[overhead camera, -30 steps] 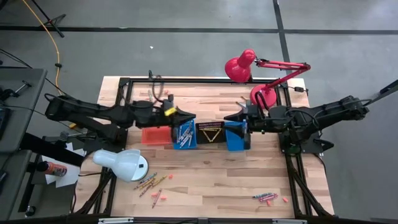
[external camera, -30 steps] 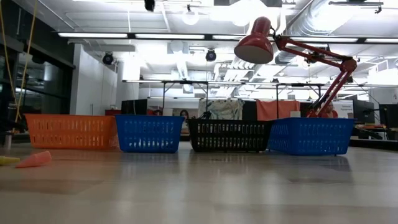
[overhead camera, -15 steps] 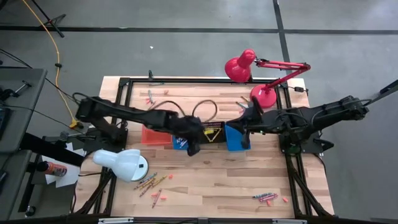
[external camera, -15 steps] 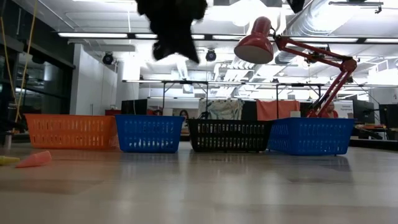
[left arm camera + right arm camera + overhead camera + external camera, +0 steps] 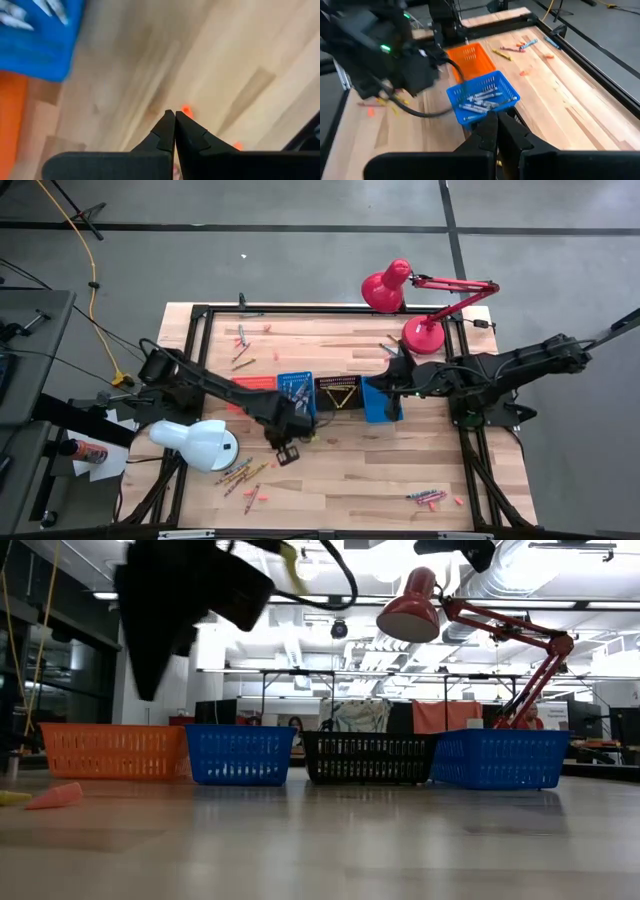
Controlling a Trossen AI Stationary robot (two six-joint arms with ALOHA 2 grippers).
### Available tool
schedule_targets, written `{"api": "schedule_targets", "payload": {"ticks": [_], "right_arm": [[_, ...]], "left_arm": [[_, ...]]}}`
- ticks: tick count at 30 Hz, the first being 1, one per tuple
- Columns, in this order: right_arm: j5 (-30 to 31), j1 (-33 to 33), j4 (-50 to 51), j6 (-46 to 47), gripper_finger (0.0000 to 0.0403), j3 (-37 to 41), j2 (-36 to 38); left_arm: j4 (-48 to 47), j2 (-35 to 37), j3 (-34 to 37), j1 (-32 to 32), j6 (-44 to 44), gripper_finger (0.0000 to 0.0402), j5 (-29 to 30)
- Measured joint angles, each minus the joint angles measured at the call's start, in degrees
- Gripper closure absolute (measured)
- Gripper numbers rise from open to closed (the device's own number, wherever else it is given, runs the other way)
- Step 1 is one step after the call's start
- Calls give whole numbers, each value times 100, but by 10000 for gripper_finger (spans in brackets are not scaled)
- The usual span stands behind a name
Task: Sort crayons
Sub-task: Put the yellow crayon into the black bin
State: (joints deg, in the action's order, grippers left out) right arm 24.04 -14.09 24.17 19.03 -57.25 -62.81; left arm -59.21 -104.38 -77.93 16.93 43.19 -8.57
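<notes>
The left pincer [image 5: 285,452] hangs clenched and empty over bare bench [image 5: 350,470] just in front of the blue basket of crayons [image 5: 296,395], with loose crayons [image 5: 240,475] lying ahead and to its left near the white lamp [image 5: 195,443]; with its jaws shut, a descent now could shove or snap a crayon rather than straddle it. A second ago it sat back above the rear edge of the blue basket of crayons and has since swung forward, while the right pincer [image 5: 392,375], beside the other blue basket [image 5: 380,400], has snapped shut on nothing
</notes>
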Motion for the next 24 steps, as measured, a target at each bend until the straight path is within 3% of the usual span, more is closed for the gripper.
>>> {"api": "schedule_targets", "payload": {"ticks": [7, 14, 24], "right_arm": [[-23, 60, 43, 1, 402, 0, -64], [-29, 61, 76, 0, 402, 0, -107], [-69, 61, 67, 2, 402, 0, -125]], "left_arm": [[-26, 2, 71, 431, 454, 391, 2], [10, 2, 525, 475, 1184, 325, -203], [213, 2, 601, 588, 1473, 244, -298]]}}
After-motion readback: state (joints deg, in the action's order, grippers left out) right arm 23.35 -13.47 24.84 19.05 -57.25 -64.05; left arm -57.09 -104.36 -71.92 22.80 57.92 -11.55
